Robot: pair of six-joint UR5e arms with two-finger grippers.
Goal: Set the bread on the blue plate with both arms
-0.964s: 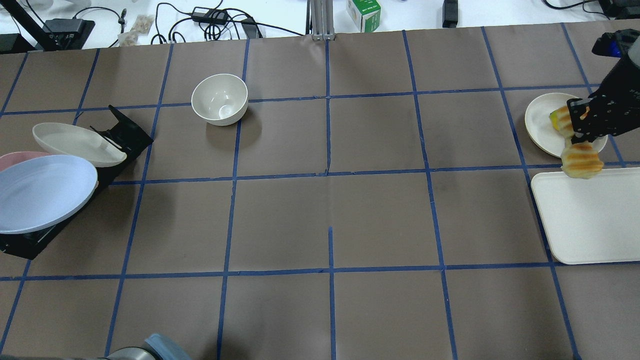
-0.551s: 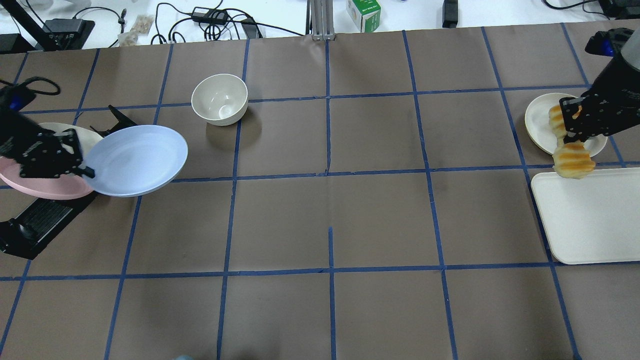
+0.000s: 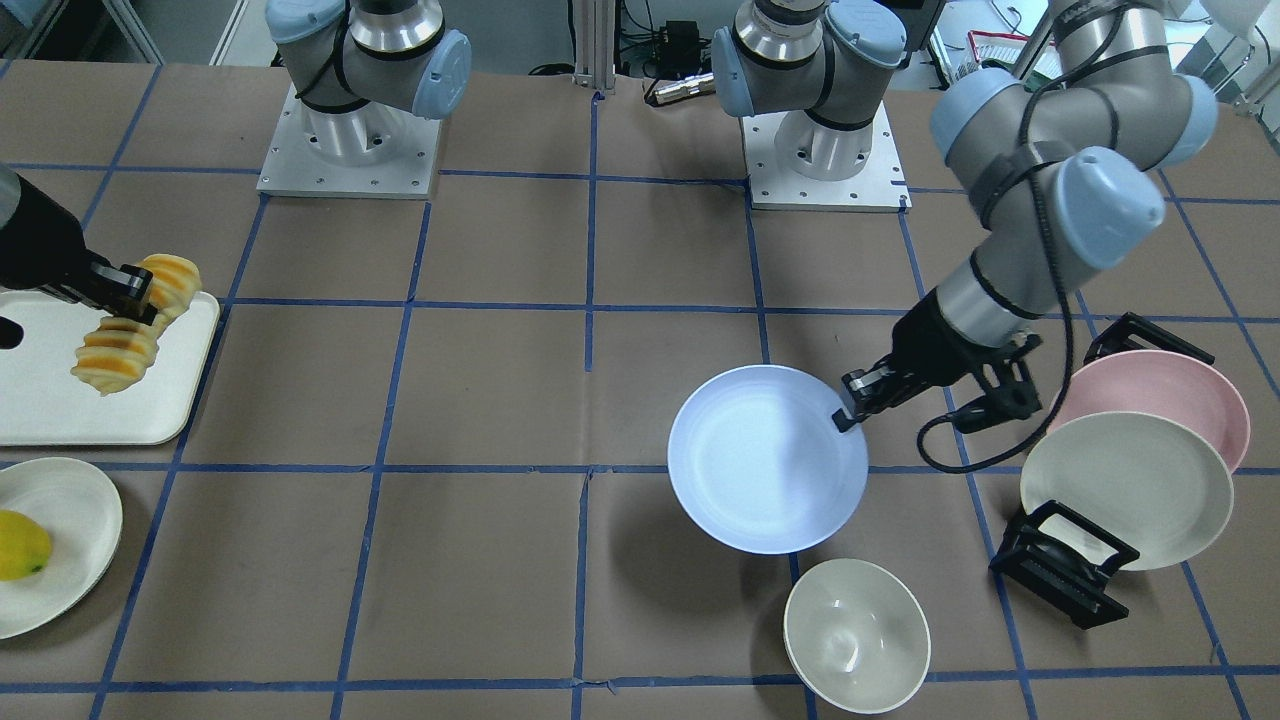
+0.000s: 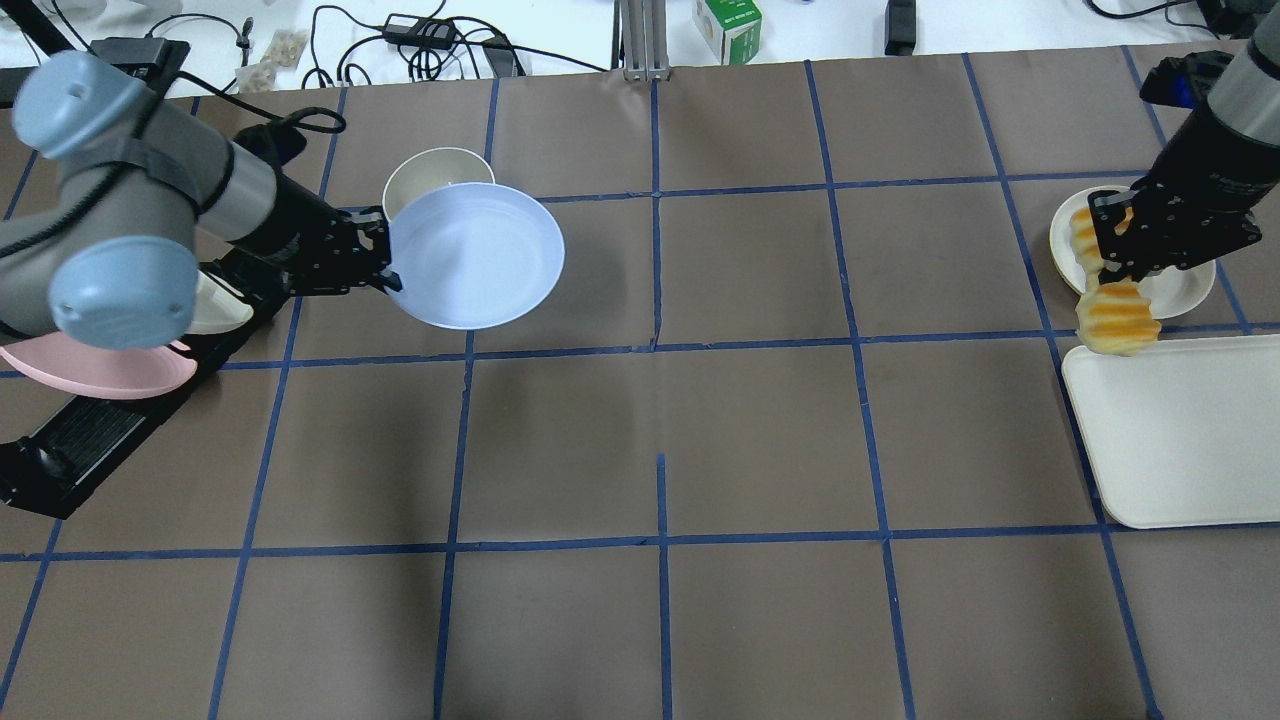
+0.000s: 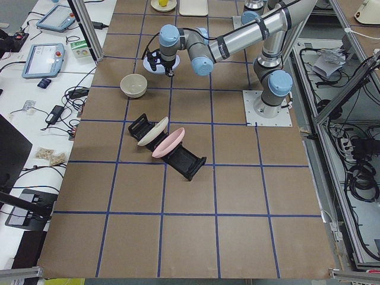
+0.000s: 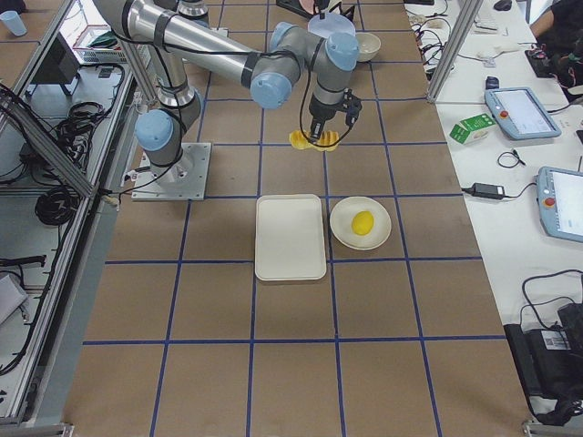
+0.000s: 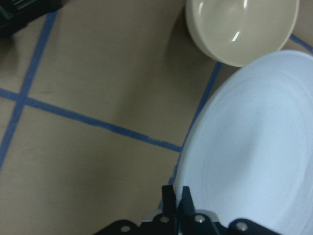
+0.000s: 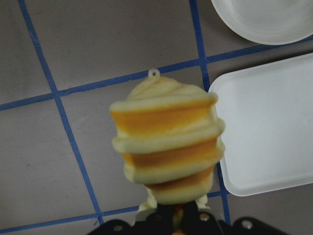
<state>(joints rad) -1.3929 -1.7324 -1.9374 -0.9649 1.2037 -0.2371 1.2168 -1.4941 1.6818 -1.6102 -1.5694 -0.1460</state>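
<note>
The blue plate (image 4: 475,255) hangs roughly level above the table, just in front of the cream bowl. My left gripper (image 4: 385,265) is shut on its left rim, which also shows in the front view (image 3: 850,405) and the left wrist view (image 7: 177,196). My right gripper (image 4: 1115,270) is shut on the middle of the bread (image 4: 1115,315), a ridged orange and pale yellow loaf. The bread hangs above the table's right side, by the far-left corner of the white tray (image 4: 1180,430). The right wrist view shows the bread (image 8: 168,142).
A cream bowl (image 3: 855,635) stands next to the held plate. A black rack (image 3: 1060,560) at the robot's left holds a pink plate (image 3: 1170,385) and a cream plate (image 3: 1125,490). A small cream plate (image 3: 60,540) with a yellow lemon (image 3: 20,545) lies beyond the tray.
My left arm came in, took the blue plate out of the rack and carried it right toward the bowl. My right gripper moved a little left with the bread.
</note>
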